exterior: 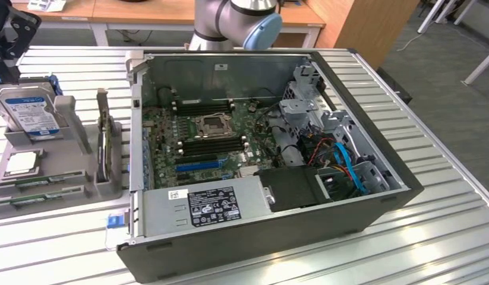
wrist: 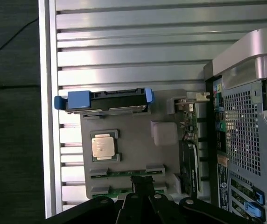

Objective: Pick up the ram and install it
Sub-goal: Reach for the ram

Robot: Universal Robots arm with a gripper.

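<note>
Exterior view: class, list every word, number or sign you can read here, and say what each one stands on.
No text reads clearly.
Hard drive, blue-and-white label: print too small to read.
Power supply, black label with white print: too small to read.
White sticker beside that label: blurred.
Pale sticker on the inner wall of the case: too small to read.

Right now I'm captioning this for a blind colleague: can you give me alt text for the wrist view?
Closed black jaws hang above two green ram sticks lying in a grey holder on a slatted metal table. The holder also carries a silver processor and a blue-ended hard drive, beside a computer case.
</note>
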